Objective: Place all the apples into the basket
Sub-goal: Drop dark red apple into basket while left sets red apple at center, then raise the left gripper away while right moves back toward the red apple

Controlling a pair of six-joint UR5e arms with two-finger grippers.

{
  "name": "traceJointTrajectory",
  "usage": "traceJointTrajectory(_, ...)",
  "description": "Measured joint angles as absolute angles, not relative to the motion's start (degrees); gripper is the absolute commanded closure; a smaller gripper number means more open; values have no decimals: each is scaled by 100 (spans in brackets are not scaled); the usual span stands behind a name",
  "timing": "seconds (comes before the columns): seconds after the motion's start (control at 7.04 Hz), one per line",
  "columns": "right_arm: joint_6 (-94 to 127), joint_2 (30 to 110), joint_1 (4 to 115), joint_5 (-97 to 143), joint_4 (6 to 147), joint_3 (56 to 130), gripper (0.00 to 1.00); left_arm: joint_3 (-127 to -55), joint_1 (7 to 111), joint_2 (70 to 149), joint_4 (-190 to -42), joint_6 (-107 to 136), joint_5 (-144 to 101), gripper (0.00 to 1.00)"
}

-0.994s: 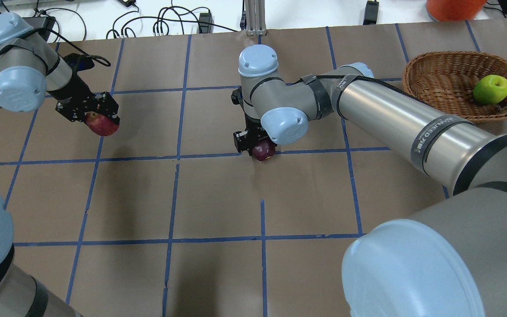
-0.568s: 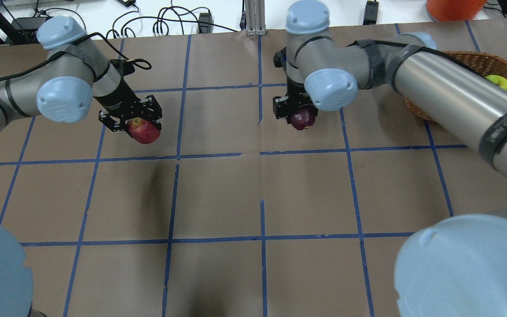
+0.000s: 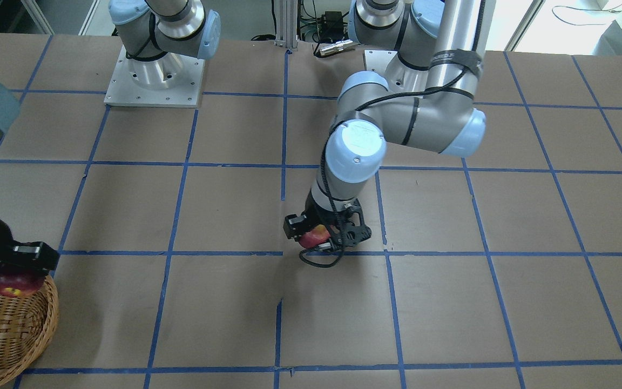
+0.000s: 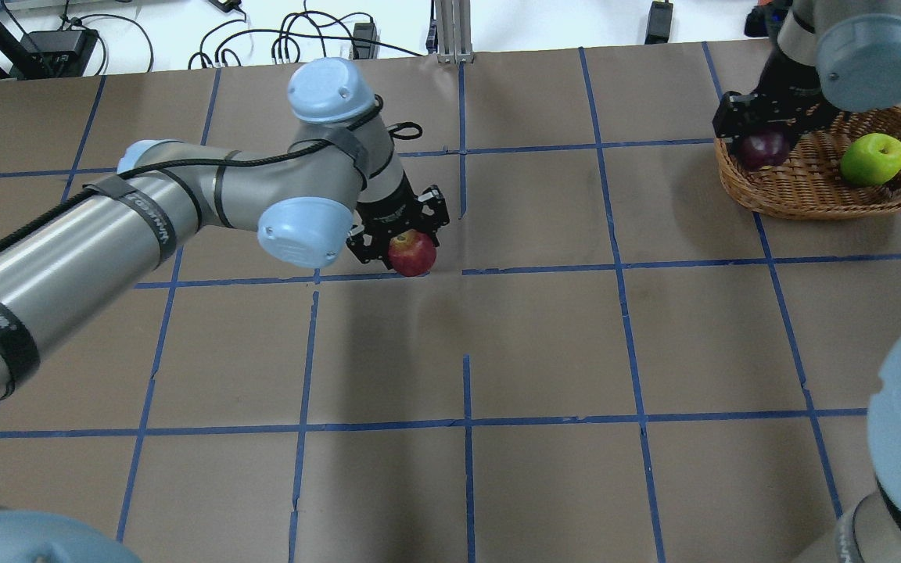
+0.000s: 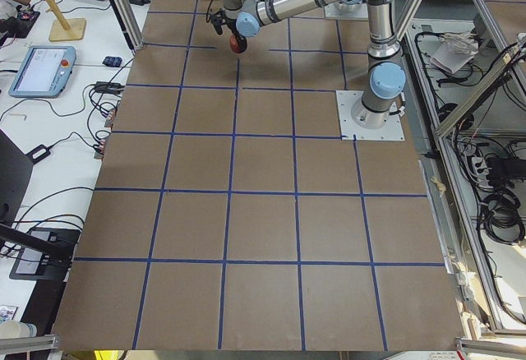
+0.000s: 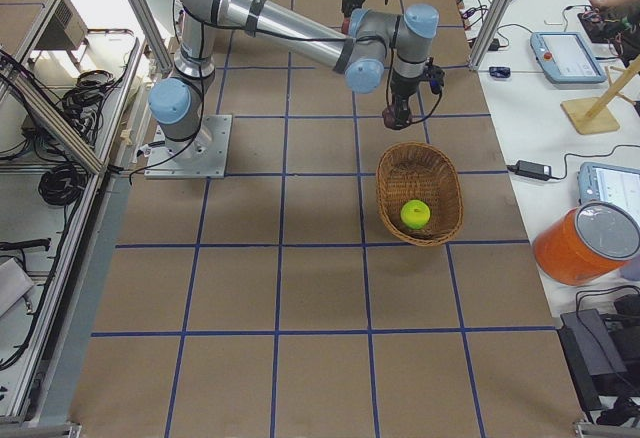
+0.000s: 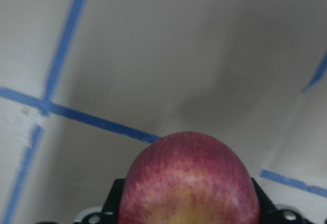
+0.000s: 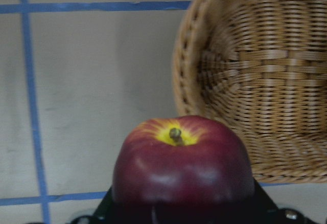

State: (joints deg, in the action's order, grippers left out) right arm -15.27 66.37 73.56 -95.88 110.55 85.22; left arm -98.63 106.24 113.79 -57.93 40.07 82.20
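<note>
Lying inside the wicker basket (image 4: 810,195), toward its right-hand end in the overhead view, the yellow-green apple (image 4: 873,158) is touched by neither gripper. The dark maroon apple (image 8: 181,170) is grasped by the right gripper (image 4: 765,142), whose fingers are pressed against its sides, and its stem is seen in the right wrist view. It is held in the air at the basket's opposite end, by the rim; whether it is over the weave or just outside the rim cannot be told. The red apple with a yellowish blush (image 4: 412,253) is clamped between the fingers of the left gripper (image 3: 320,238). It is held over the brown paper-covered table (image 4: 544,352), near the table's middle and well apart from the basket. A line of blue tape (image 4: 544,269) is seen just beside it on the paper. The basket is set on the table toward its far right part, as seen from behind the robot.
</note>
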Motion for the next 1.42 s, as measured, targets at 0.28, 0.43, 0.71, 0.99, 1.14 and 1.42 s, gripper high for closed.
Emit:
traceJointTrajectory(0.28,-1885,6214,6954,-9739,11652,8529,100,-10036,10967,11580,-5229,4478,8251,0)
traceJointTrajectory(0.43,-1924,5988,6814,-9840,11931,8534,100,-10017,10985,11635,-4982,4518,8268,0)
traceJointTrajectory(0.71,-1900,5688,6589,-9946,12134,8520,86,-9831,10826,11517,-4989,4505,8280,0)
traceJointTrajectory(0.99,-1897,5519,6535,-9965,12337,8520,6,-9467,10399,11117,-5914,4124,8272,0)
traceJointTrajectory(1.14,-1914,5453,6527,-9968,12516,8519,0,-9125,10171,10825,-6968,3566,8295,0)
traceJointTrajectory(1.42,-1920,5445,6526,-9948,12594,8421,0,-8606,9834,10235,-8811,2143,8452,0)
